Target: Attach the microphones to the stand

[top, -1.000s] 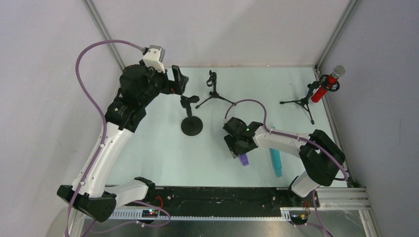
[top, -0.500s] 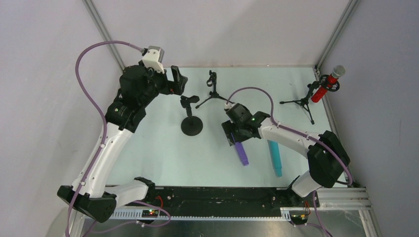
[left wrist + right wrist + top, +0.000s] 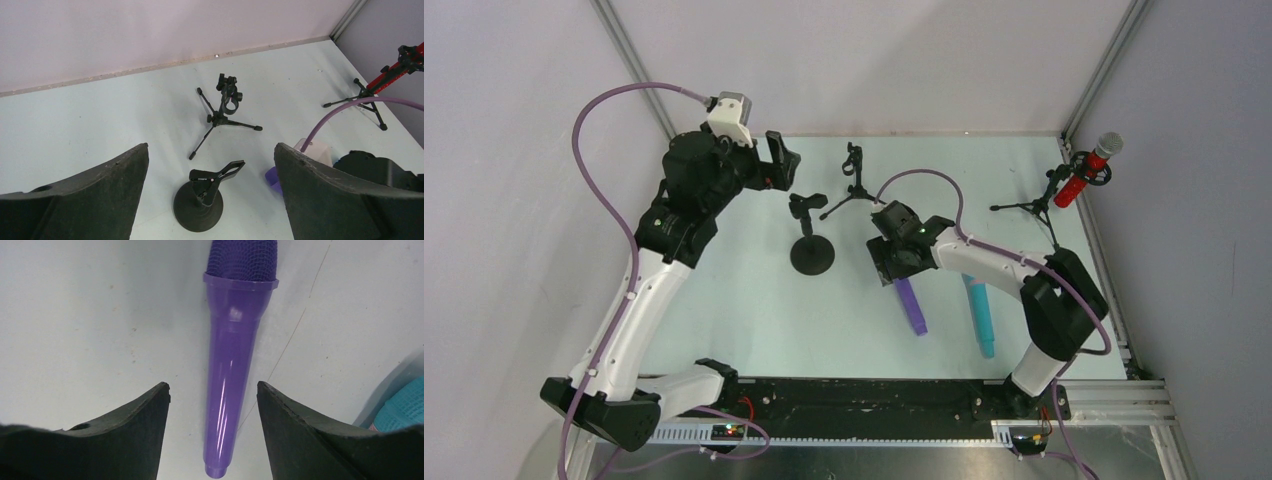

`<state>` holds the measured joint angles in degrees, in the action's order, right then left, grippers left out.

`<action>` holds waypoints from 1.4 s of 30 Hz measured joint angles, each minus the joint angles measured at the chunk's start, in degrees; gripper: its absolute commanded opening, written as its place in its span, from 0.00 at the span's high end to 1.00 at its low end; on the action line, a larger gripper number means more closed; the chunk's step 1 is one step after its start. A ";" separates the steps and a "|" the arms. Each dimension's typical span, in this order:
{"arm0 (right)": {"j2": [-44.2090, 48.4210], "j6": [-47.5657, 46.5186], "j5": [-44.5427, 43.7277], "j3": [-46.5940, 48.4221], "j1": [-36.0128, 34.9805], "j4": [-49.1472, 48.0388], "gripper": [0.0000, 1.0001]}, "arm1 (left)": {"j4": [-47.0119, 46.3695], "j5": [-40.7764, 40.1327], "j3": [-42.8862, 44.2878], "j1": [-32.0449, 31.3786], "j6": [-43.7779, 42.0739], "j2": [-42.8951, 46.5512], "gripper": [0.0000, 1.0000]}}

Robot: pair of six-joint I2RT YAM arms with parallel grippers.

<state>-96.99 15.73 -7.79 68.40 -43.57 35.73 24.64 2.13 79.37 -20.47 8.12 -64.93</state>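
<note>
The purple microphone (image 3: 232,365) lies flat on the surface (image 3: 754,300), its mesh head away from the arm bases. The right tool (image 3: 212,386) hangs open astride its thin tail, neither finger touching. The grasp would likely hold better nearer the head, where the glossy, tapered handle is thicker, with the jaws centred before closing. The teal microphone (image 3: 980,318) lies just right of the purple one. Beyond and left stand an empty round-base stand (image 3: 811,250) and tripod stand (image 3: 225,107), with the left tool (image 3: 211,147) wide open above them. Far right, the red microphone (image 3: 1084,175) already sits clipped. Since a second ago the right tool has drawn away from the bases, uncovering most of the handle.
</note>
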 measured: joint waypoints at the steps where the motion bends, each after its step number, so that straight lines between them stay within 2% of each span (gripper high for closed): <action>1: -0.74 -0.02 -0.26 0.00 0.17 0.02 0.33 | -0.02 0.04 0.00 0.04 0.00 0.00 0.02; 13: -9.11 -0.35 0.15 0.68 0.72 -0.85 0.39 | -0.09 0.68 -0.13 0.74 0.48 0.00 0.02; 15: -9.44 -0.35 0.52 0.96 0.74 -1.05 0.48 | -0.09 0.85 -0.24 0.81 0.50 0.00 0.02; 16: -9.49 -0.28 0.72 0.98 0.74 -1.14 0.55 | -0.09 1.01 -0.28 0.85 0.55 0.00 0.02; 22: -9.88 -0.31 0.98 1.33 0.72 -1.55 0.68 | -0.11 1.27 -0.33 1.16 0.90 0.00 0.02; 32: -9.99 -0.37 1.07 1.49 0.72 -1.46 0.85 | -0.11 2.60 -0.33 1.88 1.01 0.00 0.02; 37: -9.92 -0.52 1.07 1.49 0.74 -1.42 0.98 | -0.13 3.28 -0.33 1.92 1.36 0.00 0.02; 42: -9.31 -1.33 0.79 1.46 0.90 -0.72 1.00 | -0.13 3.67 -0.35 2.01 1.40 0.00 0.02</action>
<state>-106.30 14.39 -7.01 69.87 -42.68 35.00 24.51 5.80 79.02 -18.46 9.52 -64.93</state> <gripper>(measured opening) 0.427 0.985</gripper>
